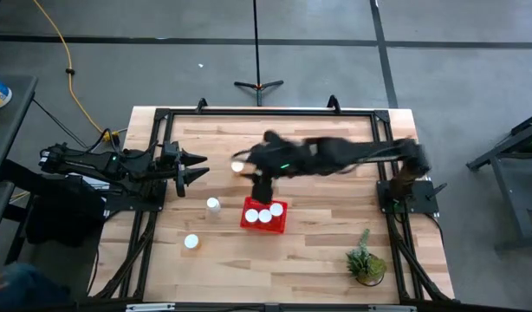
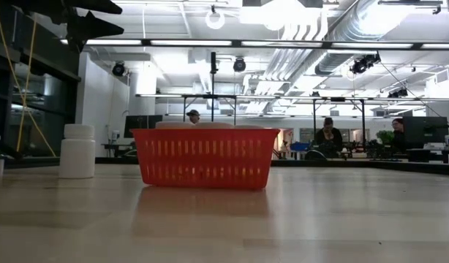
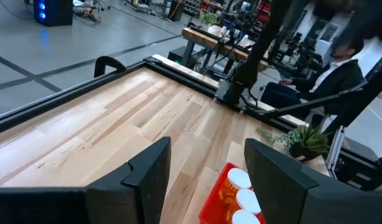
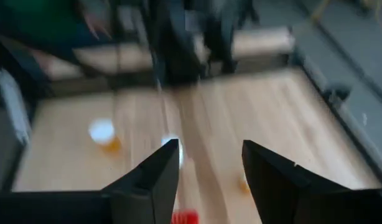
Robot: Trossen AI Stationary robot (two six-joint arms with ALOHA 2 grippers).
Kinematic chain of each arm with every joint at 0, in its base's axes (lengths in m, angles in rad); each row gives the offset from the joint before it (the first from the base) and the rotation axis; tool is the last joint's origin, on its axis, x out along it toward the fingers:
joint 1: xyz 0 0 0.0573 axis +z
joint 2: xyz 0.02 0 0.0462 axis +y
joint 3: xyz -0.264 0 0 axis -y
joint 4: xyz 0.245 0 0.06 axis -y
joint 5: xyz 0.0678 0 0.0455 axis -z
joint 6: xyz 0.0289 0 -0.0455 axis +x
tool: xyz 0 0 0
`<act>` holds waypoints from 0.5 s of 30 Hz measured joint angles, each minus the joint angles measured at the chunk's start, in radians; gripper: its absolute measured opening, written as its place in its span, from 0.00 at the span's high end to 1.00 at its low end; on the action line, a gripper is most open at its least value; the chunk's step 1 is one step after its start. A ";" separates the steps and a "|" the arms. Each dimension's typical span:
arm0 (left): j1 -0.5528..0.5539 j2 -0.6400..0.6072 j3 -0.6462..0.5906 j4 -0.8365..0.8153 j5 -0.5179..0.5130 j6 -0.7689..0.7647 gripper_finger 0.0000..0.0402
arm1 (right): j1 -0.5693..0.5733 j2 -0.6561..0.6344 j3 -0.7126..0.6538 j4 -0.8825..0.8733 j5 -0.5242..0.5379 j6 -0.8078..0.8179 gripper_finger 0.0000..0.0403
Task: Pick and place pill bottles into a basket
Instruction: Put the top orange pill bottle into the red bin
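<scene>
Grey floor [image 1: 439, 78], exposed ceiling ducts [image 2: 334, 29]

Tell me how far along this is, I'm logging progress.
Three white caps show inside the basket, so about half looks done. The right gripper sweeps just behind the basket, jaws open and empty. Still out on the table: bottles at and. The left gripper waits at the left side, open.

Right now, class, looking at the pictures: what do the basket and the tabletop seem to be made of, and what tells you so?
The basket looks like moulded red plastic: uniform colour, thin walls pierced by rows of even slots. The tabletop looks like pale wood, probably joined strips with a smooth, slightly glossy finish: long grain lines and plank seams show, and the basket casts a faint reflection on it.
</scene>
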 joint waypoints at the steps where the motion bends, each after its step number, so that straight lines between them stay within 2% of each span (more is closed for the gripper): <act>1: 0.000 0.000 0.000 0.001 0.000 0.000 0.41 | 0.001 -0.047 -0.030 0.037 0.000 -0.003 0.59; 5: 0.000 0.000 0.000 0.000 -0.001 0.000 0.41 | 0.020 -0.259 -0.272 0.267 0.001 -0.008 0.62; 10: 0.000 0.000 0.000 0.000 -0.002 0.000 0.41 | 0.033 -0.547 -0.762 0.659 0.000 0.077 0.68; 15: 0.000 0.000 0.000 0.000 -0.002 0.000 0.41 | 0.029 -0.787 -1.151 0.809 0.026 0.201 0.72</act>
